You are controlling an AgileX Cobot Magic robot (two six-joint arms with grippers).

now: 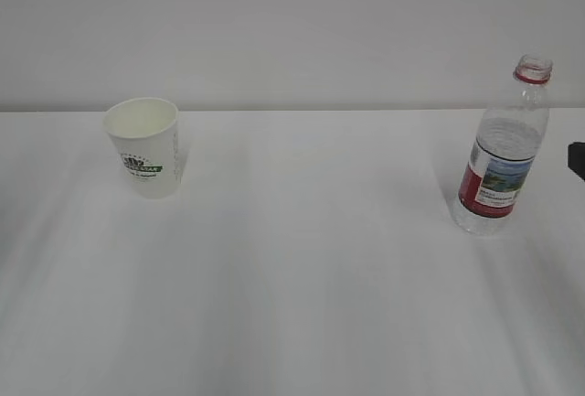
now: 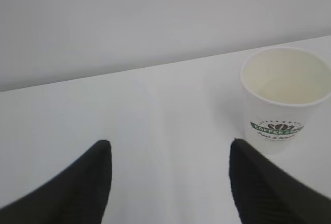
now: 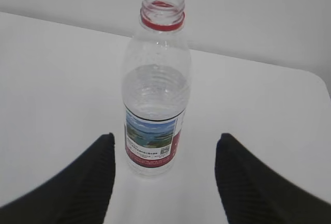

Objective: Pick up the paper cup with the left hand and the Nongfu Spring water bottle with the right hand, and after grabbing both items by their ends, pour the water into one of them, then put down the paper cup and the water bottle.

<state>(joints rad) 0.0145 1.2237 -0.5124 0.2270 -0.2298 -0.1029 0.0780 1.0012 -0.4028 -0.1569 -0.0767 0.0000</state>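
The white paper cup (image 1: 144,146) with a green logo stands upright and empty on the left of the table. In the left wrist view the cup (image 2: 283,100) sits ahead and to the right of my left gripper (image 2: 169,146), which is open with only bare table between its fingers. The capless Nongfu Spring water bottle (image 1: 501,151) stands upright on the right, with water (image 3: 155,92) up to its shoulder. My right gripper (image 3: 166,138) is open, its fingers short of the bottle and apart from it.
The white table (image 1: 311,259) runs back to a plain pale wall. A small black part (image 1: 578,160) shows at the right edge of the exterior view, just right of the bottle. The table's right corner (image 3: 318,81) lies beyond the bottle.
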